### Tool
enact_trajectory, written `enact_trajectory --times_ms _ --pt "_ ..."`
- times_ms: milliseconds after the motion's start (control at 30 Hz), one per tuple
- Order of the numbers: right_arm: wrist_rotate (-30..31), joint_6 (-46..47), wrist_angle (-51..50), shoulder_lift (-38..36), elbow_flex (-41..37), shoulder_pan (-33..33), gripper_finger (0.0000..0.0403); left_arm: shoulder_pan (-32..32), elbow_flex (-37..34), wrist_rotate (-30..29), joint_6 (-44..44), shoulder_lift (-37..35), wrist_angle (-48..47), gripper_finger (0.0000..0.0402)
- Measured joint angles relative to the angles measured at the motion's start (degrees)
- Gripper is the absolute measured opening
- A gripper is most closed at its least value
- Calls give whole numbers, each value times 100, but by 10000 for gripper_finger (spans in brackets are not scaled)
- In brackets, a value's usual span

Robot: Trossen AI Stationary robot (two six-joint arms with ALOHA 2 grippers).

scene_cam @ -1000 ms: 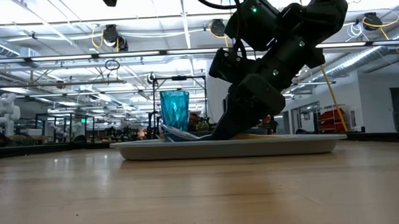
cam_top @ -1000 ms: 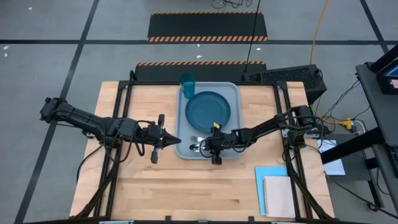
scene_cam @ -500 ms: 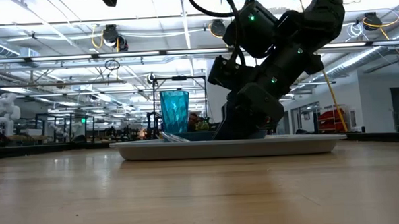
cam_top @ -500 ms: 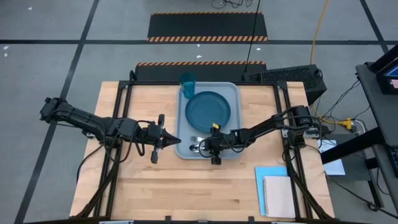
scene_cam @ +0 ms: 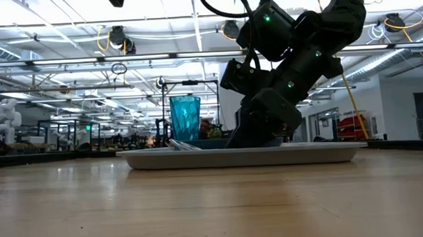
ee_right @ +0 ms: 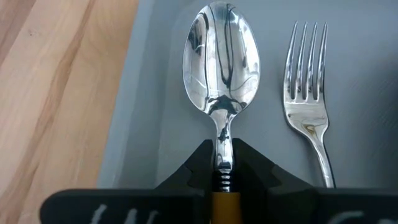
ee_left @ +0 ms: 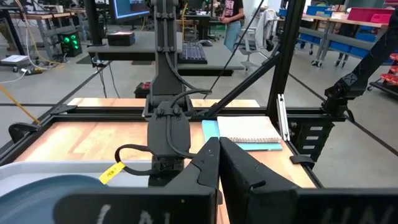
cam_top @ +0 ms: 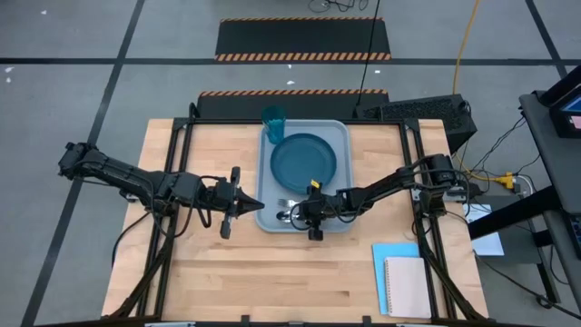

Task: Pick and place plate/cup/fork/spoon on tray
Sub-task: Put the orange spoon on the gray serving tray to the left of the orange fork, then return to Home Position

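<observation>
The grey-blue tray [cam_top: 341, 136] lies mid-table. The dark blue plate [cam_top: 304, 162] rests flat in it, and the teal cup [cam_top: 274, 118] stands upright in its far left corner, also showing in the low view [scene_cam: 185, 118]. The fork [ee_right: 309, 81] lies on the tray floor near the near left corner [cam_top: 289, 202]. My right gripper [cam_top: 297, 216] is shut on the spoon [ee_right: 221, 59] beside the fork. My left gripper [cam_top: 260, 205] is shut and empty, its tip high above the tray, just inside its left rim. My right gripper pinches the spoon's neck [ee_right: 222, 155] between its two fingers, where the metal meets the orange handle [ee_right: 225, 208]. The fingers come slanting down from the table's right and lie along the spoon. The bowl [ee_right: 221, 59] points toward the table's left, low over the tray floor; whether it touches, I cannot tell.
A beige notebook [cam_top: 408, 286] on a light blue sheet [cam_top: 386, 254] lies at the table's near right. Bare wood lies at the near left. The black frame rails run along both sides of the table.
My right gripper has gone down with the spoon, whose bowl end, tilted up above the tray rim a second ago, now sits low inside the tray. For the last half second nothing has moved.
</observation>
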Motion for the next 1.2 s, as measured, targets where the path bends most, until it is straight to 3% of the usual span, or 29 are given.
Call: enact_trajectory --times_ms 167,600,1200 --pt "7 0 -2 0 0 -2 39 0 0 0 0 0 -1 10" --pt "96 3 103 6 -9 -7 99 0 0 0 0 0 -1 10" --pt "337 -102 -273 -682 -13 128 106 -1 0 0 -120 0 4 10"
